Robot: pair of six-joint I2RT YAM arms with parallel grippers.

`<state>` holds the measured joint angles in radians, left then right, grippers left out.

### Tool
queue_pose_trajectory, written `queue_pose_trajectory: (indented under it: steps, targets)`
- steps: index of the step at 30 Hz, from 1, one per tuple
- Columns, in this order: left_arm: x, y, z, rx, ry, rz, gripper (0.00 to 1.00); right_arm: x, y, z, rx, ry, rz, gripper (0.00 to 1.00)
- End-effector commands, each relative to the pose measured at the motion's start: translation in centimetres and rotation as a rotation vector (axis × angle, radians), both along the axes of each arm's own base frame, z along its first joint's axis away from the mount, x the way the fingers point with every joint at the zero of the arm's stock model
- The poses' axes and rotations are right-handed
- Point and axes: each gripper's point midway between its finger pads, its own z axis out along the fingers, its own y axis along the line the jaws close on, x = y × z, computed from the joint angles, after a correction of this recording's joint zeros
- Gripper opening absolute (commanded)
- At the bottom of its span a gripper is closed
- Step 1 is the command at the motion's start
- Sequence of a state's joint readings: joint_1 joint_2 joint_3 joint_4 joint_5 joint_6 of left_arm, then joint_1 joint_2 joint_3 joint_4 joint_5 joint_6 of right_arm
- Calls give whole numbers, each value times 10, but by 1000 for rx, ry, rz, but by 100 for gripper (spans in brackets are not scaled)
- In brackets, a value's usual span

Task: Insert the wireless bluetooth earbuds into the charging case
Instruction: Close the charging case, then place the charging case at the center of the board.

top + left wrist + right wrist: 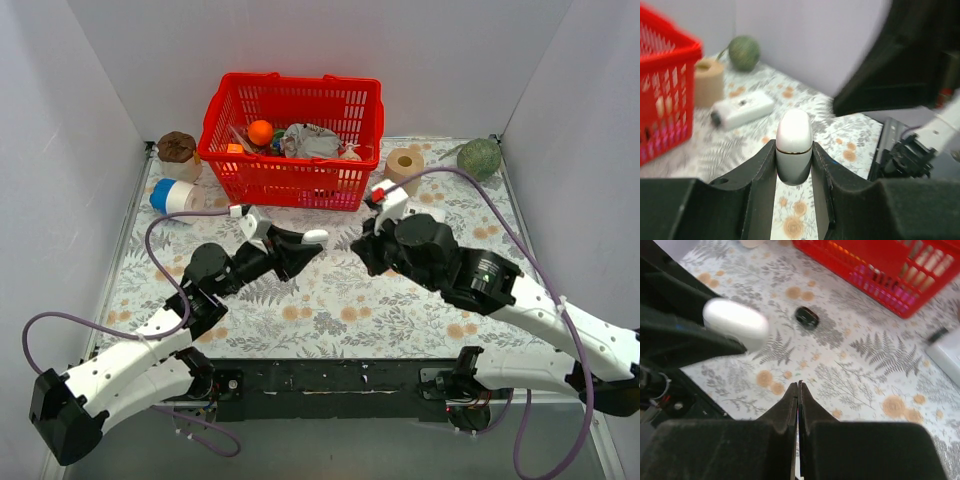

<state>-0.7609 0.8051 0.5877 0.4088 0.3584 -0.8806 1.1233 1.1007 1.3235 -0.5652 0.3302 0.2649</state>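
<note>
Left gripper (pixel 794 150) clamps the closed white case (pixel 794 131) above the surface (pixel 850 370); right gripper (pixel 798 387) sits pinched together over it, near a small, probably black earbud (pixel 807 317) by the red basket (pixel 880 285).

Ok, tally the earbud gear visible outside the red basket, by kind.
White oval plastic charging case, gripped in the left claw: 1
Glossy black earbud, lying loose on the floral cloth: 1
Total: 2
</note>
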Motion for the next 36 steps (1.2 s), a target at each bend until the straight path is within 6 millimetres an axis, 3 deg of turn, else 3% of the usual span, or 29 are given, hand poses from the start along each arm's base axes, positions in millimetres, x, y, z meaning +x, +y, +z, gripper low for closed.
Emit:
queue_pose_trajectory:
  steps: [1, 2, 5, 6, 9, 12, 14, 19, 25, 32, 36]
  targets:
    - [58, 28, -65, 22, 448, 318, 0, 16, -53, -15, 140, -14, -265, 1]
    - [59, 33, -90, 56, 550, 340, 0, 14, -58, -46, 90, 9, -273, 1]
    - [64, 40, -137, 77, 790, 380, 0, 7, -66, -80, 80, 57, -282, 1]
    - [64, 43, -152, 87, 836, 381, 0, 1, -67, -104, 44, 89, -264, 1]
    - [56, 24, -167, 80, 899, 266, 0, -7, -70, -139, 9, 145, -257, 1]
    - [65, 8, -175, 97, 942, 227, 0, -11, -67, -155, 9, 168, -237, 1]
    - [71, 1, -177, 108, 947, 217, 0, -12, -67, -161, 9, 174, -236, 1]
    - [82, -8, -218, 173, 1044, 245, 0, -18, -70, -176, -1, 205, -237, 1]
    - [79, 6, -268, 228, 1136, 351, 0, -22, -74, -173, 30, 217, -236, 1]
    - [77, 19, -282, 277, 1144, 418, 38, -20, -71, -162, 19, 208, -228, 4]
    - [75, 27, -286, 310, 1138, 457, 49, -20, -70, -161, 24, 206, -226, 9]
